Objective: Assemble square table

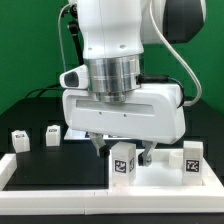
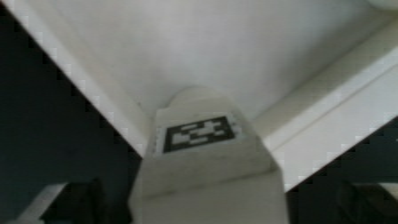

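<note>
The white square tabletop (image 1: 160, 184) lies at the front of the table, and its raised edges meet in a corner in the wrist view (image 2: 196, 50). A white leg (image 1: 122, 160) with a black-and-white tag stands upright on it near that corner (image 2: 199, 135). My gripper (image 1: 122, 152) hangs straight over this leg, open, with one dark finger (image 2: 71, 202) on each side and a gap between each finger and the leg. A second tagged leg (image 1: 192, 158) stands upright on the tabletop toward the exterior view's right.
Two more small white tagged legs (image 1: 20, 138) (image 1: 52, 132) lie on the black mat at the exterior view's left. A long white border rail (image 1: 8, 168) runs along the front left. A green backdrop and cables are behind the arm.
</note>
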Controlling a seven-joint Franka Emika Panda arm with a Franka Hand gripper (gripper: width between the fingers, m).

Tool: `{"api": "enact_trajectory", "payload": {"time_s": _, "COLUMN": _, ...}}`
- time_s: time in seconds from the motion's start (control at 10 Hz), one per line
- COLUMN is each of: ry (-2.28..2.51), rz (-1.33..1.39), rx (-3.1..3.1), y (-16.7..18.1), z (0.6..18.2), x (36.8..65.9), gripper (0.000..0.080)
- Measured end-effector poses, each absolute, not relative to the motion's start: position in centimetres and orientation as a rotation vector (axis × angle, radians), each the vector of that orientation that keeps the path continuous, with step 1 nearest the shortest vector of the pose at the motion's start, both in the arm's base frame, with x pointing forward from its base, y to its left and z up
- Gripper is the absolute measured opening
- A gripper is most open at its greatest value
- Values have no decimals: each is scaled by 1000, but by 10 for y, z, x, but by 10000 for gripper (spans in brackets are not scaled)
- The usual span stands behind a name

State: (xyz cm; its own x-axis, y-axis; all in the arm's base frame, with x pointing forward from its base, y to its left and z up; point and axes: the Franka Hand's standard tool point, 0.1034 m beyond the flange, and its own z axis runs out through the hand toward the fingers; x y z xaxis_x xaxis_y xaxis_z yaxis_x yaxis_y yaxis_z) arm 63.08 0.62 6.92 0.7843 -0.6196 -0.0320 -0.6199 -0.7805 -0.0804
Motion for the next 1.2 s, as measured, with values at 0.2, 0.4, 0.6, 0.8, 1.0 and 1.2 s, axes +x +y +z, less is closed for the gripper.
{"api": "enact_trajectory", "payload": {"time_s": 0.2, "ry": 1101, "rz": 11, "rx": -2847, "y": 6, "z": 69, "x": 631, "gripper": 465}}
{"api": "enact_trajectory", "payload": {"time_s": 0.4, "ry": 1325, "rz": 23, "rx": -2752, "y": 5, "z": 69, "x": 630, "gripper": 291}}
{"api": "enact_trajectory", "payload": {"time_s": 0.6, "ry": 1498, "rz": 32, "rx": -2662, "y": 5, "z": 68, "x": 630, "gripper": 291}}
{"api": "enact_trajectory", "payload": {"time_s": 0.8, "ry": 1779, "rz": 64, "rx": -2490, "y": 1, "z": 69, "x": 628, "gripper": 291}}
{"api": "enact_trajectory", "payload": {"time_s": 1.0, "ry": 2216, "rz": 126, "rx": -2062, "y": 1, "z": 68, "x": 628, "gripper": 291}}
{"api": "enact_trajectory", "payload": {"time_s": 1.2, "ry": 2374, "rz": 149, "rx": -1864, "y": 2, "z": 68, "x": 629, "gripper": 291}}
